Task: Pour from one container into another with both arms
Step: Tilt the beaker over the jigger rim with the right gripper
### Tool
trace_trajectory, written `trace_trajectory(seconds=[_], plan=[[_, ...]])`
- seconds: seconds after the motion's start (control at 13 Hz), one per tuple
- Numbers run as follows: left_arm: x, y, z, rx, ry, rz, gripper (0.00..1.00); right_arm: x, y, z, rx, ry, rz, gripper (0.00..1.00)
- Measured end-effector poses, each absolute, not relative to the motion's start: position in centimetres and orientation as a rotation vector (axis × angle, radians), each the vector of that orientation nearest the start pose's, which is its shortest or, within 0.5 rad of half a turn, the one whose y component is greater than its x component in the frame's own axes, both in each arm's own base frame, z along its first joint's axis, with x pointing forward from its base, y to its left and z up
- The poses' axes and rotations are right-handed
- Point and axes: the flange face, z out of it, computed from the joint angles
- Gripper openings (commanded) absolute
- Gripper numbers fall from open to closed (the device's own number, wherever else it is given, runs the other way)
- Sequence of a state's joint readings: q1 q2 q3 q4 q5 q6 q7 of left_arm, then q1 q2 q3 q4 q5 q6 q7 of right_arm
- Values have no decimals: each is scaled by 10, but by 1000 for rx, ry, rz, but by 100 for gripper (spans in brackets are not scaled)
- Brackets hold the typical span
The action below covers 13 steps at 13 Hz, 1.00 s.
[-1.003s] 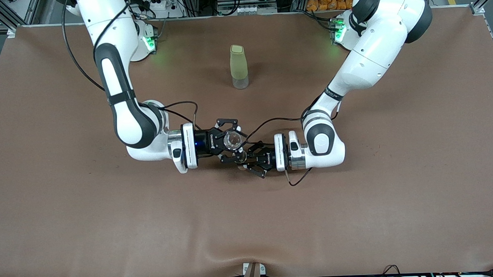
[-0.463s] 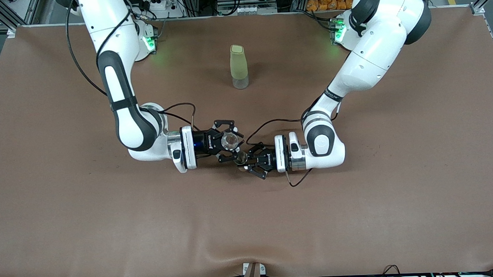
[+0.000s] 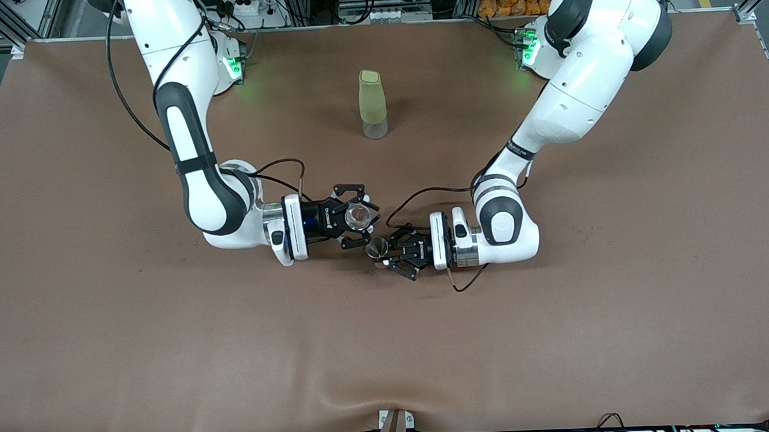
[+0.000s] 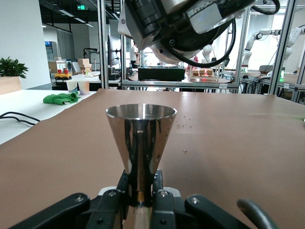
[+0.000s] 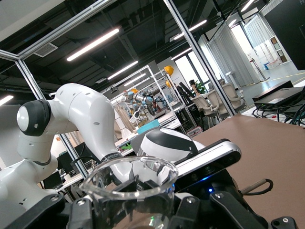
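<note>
The right hand [image 3: 356, 217] is gripping a clear glass [image 3: 358, 216], its fingers [image 5: 78, 212] clasped around the wall below the rim. The left hand [image 3: 392, 250] is pinching a steel jigger [image 3: 378, 247] by its narrow waist, fingers [image 4: 159, 202] closed snugly on it so the wide cone [image 4: 141, 138] is standing upright and open at the top.

Both hands are hanging over the middle of the brown counter [image 3: 555, 338], reaching in sideways from their own ends. The two vessels are sitting just beside each other, mouths facing up toward the front camera. Whether their rims are touching cannot be told. Holding each vessel low on its body is leaving both mouths clear, which suits a pour: nothing is blocking the lip of either one.

The jigger appears level and the glass tilted, but no liquid looks to be passing now. The jigger seems empty in the left wrist view; the glass contents are unclear. Which vessel is meant to receive is not evident.

A capped yellowish bottle [image 3: 372, 104] is standing alone nearer the robot bases, well apart from both hands. The next tilt will likely need the rims kept close to avoid spilling onto the counter.
</note>
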<state>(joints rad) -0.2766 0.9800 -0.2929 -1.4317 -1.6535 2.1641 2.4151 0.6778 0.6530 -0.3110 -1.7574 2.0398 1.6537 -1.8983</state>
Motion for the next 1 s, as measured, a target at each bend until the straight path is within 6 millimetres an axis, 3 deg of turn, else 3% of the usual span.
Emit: trace_trajectory(seconds=[0.62, 1.0], plan=[[616, -387, 142, 1345, -1288, 1130, 0, 575, 383, 266, -1354, -799, -877, 0], [616, -388, 140, 1354, -1260, 1136, 0, 575, 383, 259, -1366, -786, -865, 0]])
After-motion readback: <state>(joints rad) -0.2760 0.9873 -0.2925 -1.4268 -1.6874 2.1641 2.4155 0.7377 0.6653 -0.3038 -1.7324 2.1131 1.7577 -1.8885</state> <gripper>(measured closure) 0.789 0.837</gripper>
